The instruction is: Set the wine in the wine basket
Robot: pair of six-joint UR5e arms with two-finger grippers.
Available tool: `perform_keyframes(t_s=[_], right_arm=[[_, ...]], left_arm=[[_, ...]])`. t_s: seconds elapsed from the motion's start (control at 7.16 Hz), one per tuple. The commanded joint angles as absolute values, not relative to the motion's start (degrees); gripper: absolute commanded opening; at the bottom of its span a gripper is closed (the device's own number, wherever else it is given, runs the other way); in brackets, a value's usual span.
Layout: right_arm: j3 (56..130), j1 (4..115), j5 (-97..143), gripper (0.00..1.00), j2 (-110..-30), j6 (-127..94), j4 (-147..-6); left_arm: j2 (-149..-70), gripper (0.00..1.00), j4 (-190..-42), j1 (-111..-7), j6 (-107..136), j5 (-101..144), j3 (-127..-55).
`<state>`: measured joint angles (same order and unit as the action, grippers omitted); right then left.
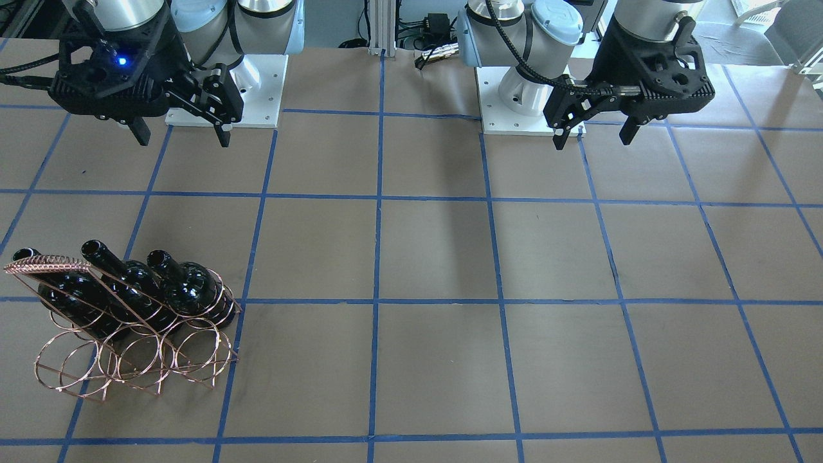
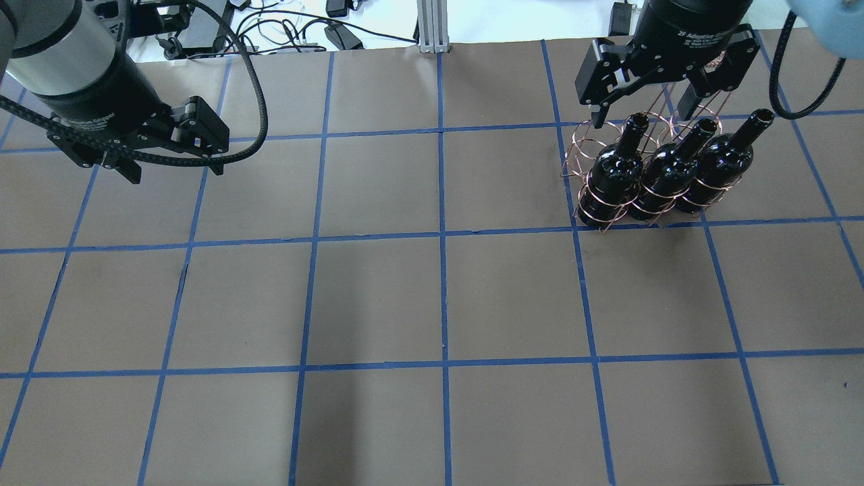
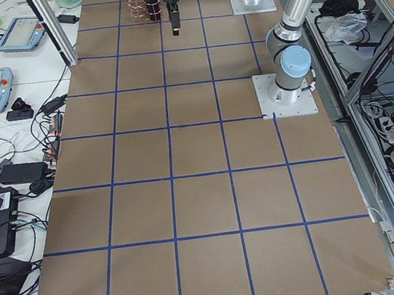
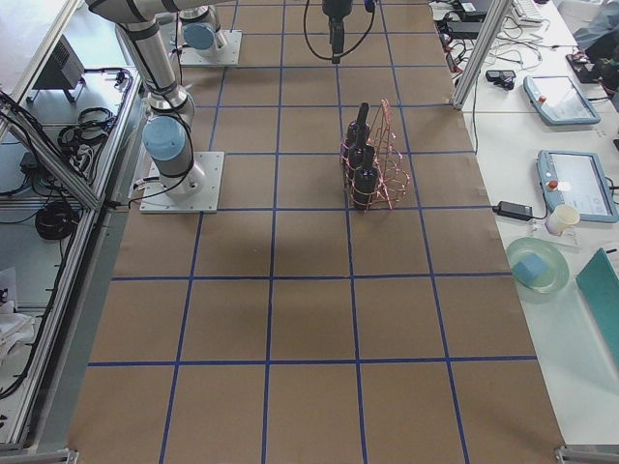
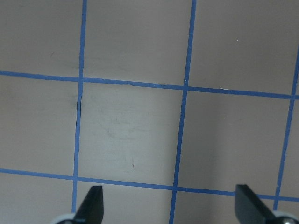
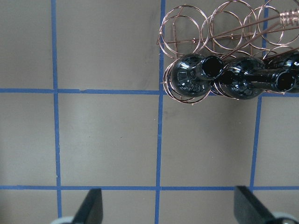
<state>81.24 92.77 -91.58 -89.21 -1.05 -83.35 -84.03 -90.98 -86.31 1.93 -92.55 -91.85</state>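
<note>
Since all three glossy near-black glass wine bottles (image 1: pixel 189 289) sit upright in the copper wire basket (image 1: pixel 48 264), task looks done.
Left pincer (image 1: pixel 594 138) and right pincer (image 1: pixel 182 138) both spread, empty, well apart from basket.

The left gripper (image 5: pixel 170 207) hung over the table (image 5: pixel 233 42) with its jaws spread wide. Only its two dark fingertips (image 5: pixel 95 201) showed, at the bottom edge of the view, with brown surface between them. Blue tape (image 5: pixel 184 87) marked the table into a grid, and one whole square (image 5: pixel 135 116) sat in the middle. One fingertip lay just below that square's lower left corner. The other was well off past its lower right corner, under the neighbouring square. A thin dark slit (image 5: pixel 77 106) ran along the square's left edge, hard against the tape. A small dark speck (image 5: pixel 133 165) lay inside the square, near its lower edge.
</note>
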Motion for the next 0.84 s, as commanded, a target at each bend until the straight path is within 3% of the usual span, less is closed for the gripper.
perform_keyframes(t_s=[0.0,0.7], right_arm=[[84.1,92.6,-91.6,0.99,-91.3,-0.8,-83.9],[84.4,92.6,-91.9,0.99,-92.1,-0.8,-84.9]], left_arm=[[-84.0,1.0,-91.0,-86.3,1.9,-92.5,-91.8],[-83.9,1.0,-91.1,-86.4,1.9,-92.0,-91.8]])
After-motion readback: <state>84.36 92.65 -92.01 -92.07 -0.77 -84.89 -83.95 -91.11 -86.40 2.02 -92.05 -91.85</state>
